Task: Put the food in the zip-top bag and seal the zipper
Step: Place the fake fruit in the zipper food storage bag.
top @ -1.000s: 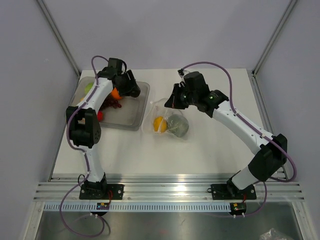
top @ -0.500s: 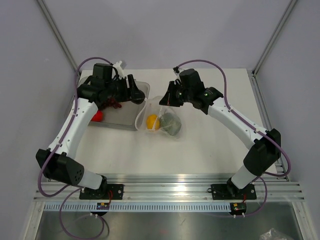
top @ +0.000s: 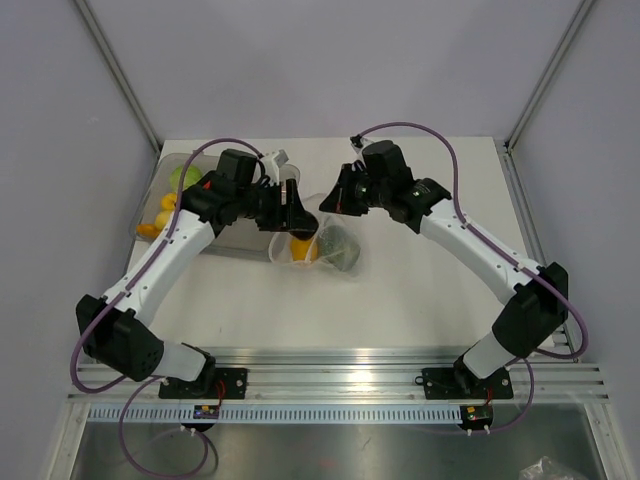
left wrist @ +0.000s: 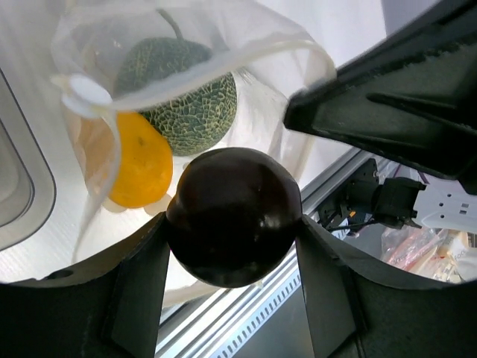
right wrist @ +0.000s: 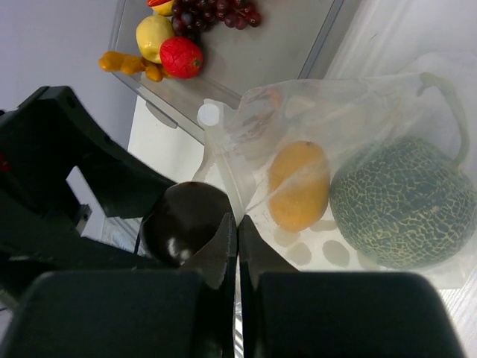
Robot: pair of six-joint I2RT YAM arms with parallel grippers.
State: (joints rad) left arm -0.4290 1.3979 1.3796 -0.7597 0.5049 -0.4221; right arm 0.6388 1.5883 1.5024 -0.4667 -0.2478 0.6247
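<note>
My left gripper (left wrist: 232, 233) is shut on a dark brown ball (left wrist: 233, 198) and holds it right at the mouth of the zip-top bag (left wrist: 261, 119). The bag's mouth gapes toward the ball, its whitish zipper (left wrist: 223, 63) arching across the top. Inside lie an orange (left wrist: 138, 160) and a green netted melon (left wrist: 190, 97). My right gripper (right wrist: 238, 221) is shut on the bag's mouth edge and lifts it. From above, both grippers meet over the bag (top: 330, 250), the left gripper (top: 291, 207) beside the right gripper (top: 330, 201).
A grey translucent tray (right wrist: 253, 67) stands left of the bag and holds a red piece (right wrist: 181, 57), a yellow piece (right wrist: 154, 33), dark grapes (right wrist: 216, 11) and a carrot (right wrist: 130, 65). Grey walls close in the table on both sides.
My left arm has swung from the tray over to the bag's mouth with the dark ball in its jaws. My right gripper has kept its hold on the bag's edge, shifting slightly.
</note>
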